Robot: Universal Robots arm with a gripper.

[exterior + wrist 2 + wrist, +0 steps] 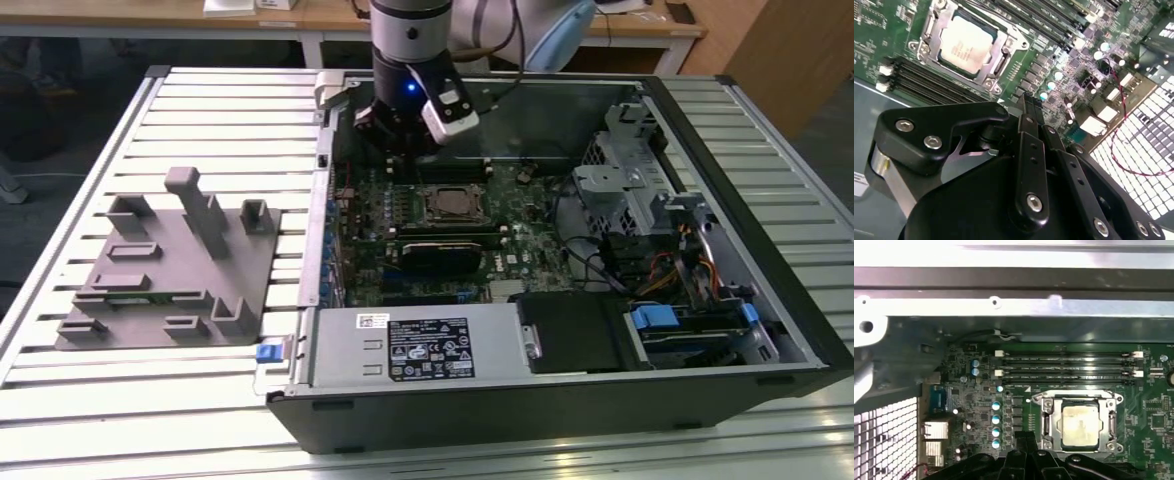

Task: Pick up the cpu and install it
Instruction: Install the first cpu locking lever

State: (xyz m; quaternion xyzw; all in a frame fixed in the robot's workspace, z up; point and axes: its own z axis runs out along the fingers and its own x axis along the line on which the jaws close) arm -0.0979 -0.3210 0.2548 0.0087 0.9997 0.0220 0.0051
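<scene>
We note the small flat square cpu (965, 44) with its pale silver-white metal top lying seated in the dark square socket frame with a metal rim (1004, 55) on the green motherboard (1154, 415) inside the open black computer case (561, 420). The black two-finger gripper (1029, 112) hangs above the board, apart from the chip and touching nothing we can see. In the second wrist view its fingers (1026, 107) stand pressed together with nothing between them. The governing relation is lateral: the cpu lies ahead of and to one side of the fingertips, not beneath them, with a strip of board and the socket's rim between the two. In the first wrist view the same cpu (1080, 426) sits just beyond the gripper (1026, 440), offset from its centre line. The chip is square, so we record no long axis; its edges run parallel with the black memory slots (1069, 367) beside the socket. In the exterior view the gripper (400, 150) stands over the far part of the board, the cpu (451, 202) on the nearer side. We judge the chip already placed. The grey plastic fixture with upright blocks (174, 265) stands well apart, outside the case.
</scene>
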